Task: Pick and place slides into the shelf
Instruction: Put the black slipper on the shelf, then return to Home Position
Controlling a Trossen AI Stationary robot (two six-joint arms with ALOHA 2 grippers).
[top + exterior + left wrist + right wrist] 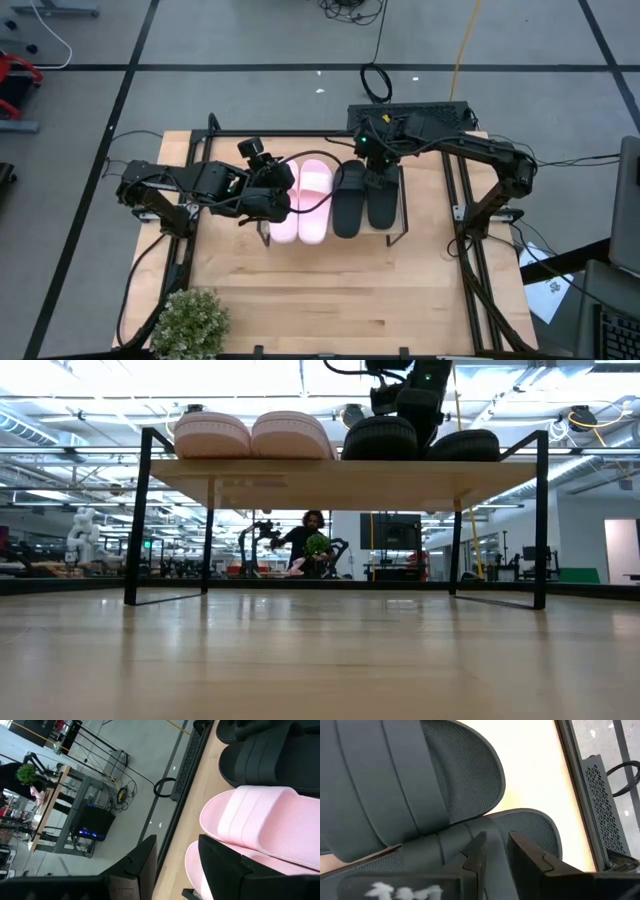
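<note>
Four slides lie side by side on the shelf (340, 482), long axes parallel: pink pair (300, 200) left, black pair (365, 195) right. The right gripper (496, 851) pinches the edge of the outer black slide (520, 827) from its far end. The left gripper (175, 857), jaws parted and empty, sits beside the outer pink slide (200, 870).

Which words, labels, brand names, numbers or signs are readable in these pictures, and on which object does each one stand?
No text can be read in any view.
White marking on the right gripper, right wrist view: too blurred to read.
Pink slides and black slides: no visible brand.
</note>
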